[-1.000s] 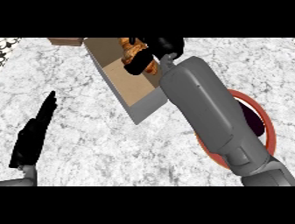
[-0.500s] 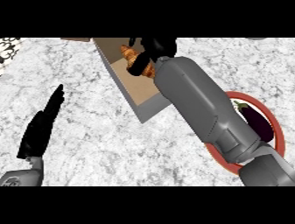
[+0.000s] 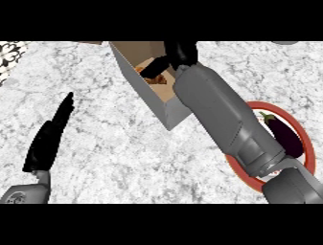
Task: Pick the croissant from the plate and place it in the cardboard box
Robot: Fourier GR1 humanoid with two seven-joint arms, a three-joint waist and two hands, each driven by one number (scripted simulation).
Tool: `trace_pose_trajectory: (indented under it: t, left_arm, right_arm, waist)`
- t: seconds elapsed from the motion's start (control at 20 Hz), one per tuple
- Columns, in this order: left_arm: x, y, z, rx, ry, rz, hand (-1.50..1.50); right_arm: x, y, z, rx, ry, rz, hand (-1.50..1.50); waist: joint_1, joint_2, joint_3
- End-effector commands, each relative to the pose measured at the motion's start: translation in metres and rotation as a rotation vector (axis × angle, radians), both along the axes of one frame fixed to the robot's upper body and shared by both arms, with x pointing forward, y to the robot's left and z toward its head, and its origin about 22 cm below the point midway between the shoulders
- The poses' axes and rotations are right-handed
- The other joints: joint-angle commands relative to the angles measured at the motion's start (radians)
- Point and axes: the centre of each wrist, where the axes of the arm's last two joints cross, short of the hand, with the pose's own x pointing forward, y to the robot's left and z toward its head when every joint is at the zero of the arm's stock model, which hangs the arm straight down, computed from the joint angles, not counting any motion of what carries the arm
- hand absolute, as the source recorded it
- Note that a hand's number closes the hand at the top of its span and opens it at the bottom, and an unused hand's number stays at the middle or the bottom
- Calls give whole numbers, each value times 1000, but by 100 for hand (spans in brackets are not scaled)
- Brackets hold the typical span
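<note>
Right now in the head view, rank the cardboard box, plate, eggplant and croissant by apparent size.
1. cardboard box
2. plate, partly hidden by the right forearm, so close to the box
3. eggplant
4. croissant, mostly hidden

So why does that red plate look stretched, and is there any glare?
Head view: the steep downward angle makes the round plate look taller than wide; lighting is even, with no glare on the counter; the right forearm hides part of the cardboard box.
</note>
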Motion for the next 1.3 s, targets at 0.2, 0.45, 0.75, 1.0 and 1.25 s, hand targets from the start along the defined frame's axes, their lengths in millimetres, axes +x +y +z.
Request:
trace_pose_trajectory:
  t: [0.2, 0.45, 0.75, 1.0, 1.25]
  left_arm:
    - [-7, -14, -9, -9, 14, 40, 0]
    - [-10, 12, -4, 2, 10, 57, 0]
    - [-10, 16, -7, -7, 5, 96, 0]
    - [-40, 29, -13, -13, 31, 76, 0]
    - [-29, 25, -16, -10, 28, 110, 0]
  right_arm:
    - [7, -15, 10, 390, -120, -124, -150]
    - [21, -47, 21, 544, -169, -184, -150]
    - [30, -132, 4, 593, -198, -311, -150]
    - [22, -198, -11, 616, -232, -306, -150]
    - [9, -269, 1, 586, -195, -226, -150]
  waist:
    - [-41, -5, 2]
    - [-59, -7, 1]
    - [-89, -17, 1]
    - [-92, -22, 1]
    - [-109, -25, 1]
